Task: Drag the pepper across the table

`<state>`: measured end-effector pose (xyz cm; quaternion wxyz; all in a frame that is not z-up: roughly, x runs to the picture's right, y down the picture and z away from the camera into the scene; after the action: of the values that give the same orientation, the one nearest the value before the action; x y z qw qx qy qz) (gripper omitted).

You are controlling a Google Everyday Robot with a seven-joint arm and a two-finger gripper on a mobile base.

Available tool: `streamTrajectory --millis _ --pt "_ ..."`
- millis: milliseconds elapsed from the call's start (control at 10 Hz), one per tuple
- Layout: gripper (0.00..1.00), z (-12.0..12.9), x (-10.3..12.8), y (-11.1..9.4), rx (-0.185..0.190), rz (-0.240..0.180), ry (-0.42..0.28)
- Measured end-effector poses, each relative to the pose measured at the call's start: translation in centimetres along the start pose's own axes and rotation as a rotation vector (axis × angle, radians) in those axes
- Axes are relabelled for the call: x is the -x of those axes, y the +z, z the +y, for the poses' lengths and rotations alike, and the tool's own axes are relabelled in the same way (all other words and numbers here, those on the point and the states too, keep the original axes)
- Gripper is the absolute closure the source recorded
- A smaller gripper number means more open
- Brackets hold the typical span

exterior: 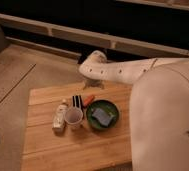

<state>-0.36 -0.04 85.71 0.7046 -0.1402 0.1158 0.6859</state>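
Because the slim orange-red pepper lies on the light wooden plank counter just beside the round green bowl, lower the released, empty gripper, poised beyond the bowl, and drag away from it.
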Motion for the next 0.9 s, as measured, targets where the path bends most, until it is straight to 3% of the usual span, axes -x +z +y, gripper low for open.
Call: streamTrajectory --millis 200,500,700,900 --pt "0.35 0.4 -0.7 2.0 0.015 0.034 -0.033" --pt "0.35 0.4 -0.7 2.0 0.014 0.034 -0.036" --pt "0.35 -0.3 0.4 2.6 -0.001 0.005 -0.022" --pt "0.35 -0.7 1.9 4.6 -0.007 -0.029 -0.014"
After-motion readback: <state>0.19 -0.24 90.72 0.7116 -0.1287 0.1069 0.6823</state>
